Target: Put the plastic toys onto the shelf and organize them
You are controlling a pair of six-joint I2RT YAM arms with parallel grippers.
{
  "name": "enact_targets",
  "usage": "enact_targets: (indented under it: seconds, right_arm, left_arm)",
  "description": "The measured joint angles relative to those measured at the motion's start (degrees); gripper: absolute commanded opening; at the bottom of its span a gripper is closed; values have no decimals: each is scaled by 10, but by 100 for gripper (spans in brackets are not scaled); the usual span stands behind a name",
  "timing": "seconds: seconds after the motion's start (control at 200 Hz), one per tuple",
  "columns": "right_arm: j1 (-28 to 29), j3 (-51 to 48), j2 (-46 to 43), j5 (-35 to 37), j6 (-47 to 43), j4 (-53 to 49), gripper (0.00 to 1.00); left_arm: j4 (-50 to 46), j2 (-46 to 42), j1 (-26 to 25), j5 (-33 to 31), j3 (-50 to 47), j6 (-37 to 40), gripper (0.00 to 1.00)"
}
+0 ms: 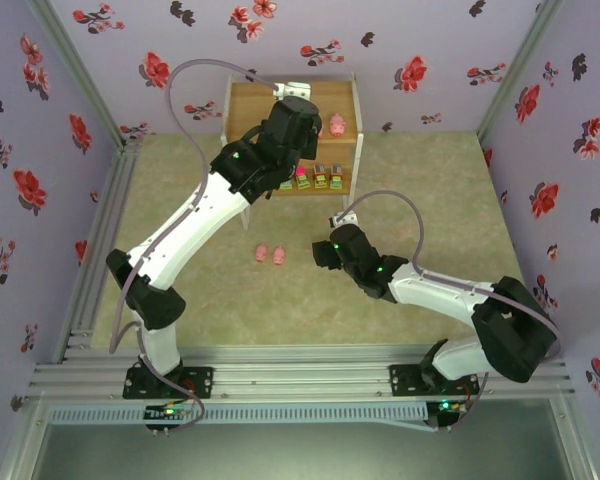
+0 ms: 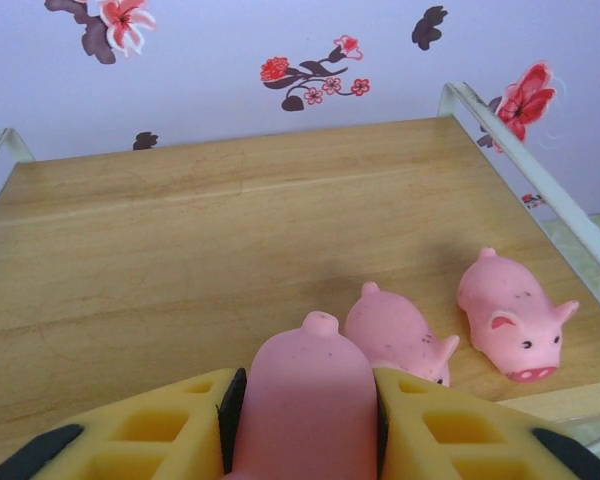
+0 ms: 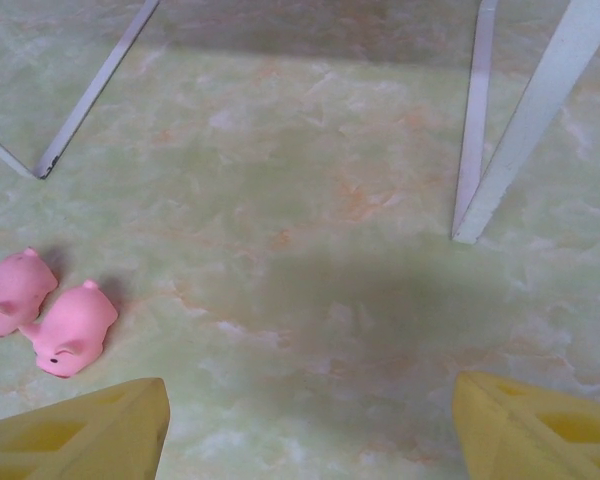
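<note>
Noted one pink pig pinched between the narrow jaws of the left gripper, just above the shelf top board. Counted two more pigs lying on that board to its right. Saw green-based pieces lined along the lower tier. Found the right gripper wide and empty over the mat, near two floor pigs lying side by side.

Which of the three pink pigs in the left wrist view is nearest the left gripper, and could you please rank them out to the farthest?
1. The held pig: bottom centre, clamped between the jaws of the left gripper.
2. The middle pig: just to the right of it, lying on the shelf.
3. The right pig: farther right, by the shelf's right rail, with its face towards the camera.
</note>
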Motion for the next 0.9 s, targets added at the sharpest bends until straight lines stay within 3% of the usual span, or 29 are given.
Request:
enact_targets:
  seconds: [0.9]
  right_arm:
    - [-3,0,0,-4,2,0,66]
  left_arm:
    - [-1,47,50,-2,10,-48,40]
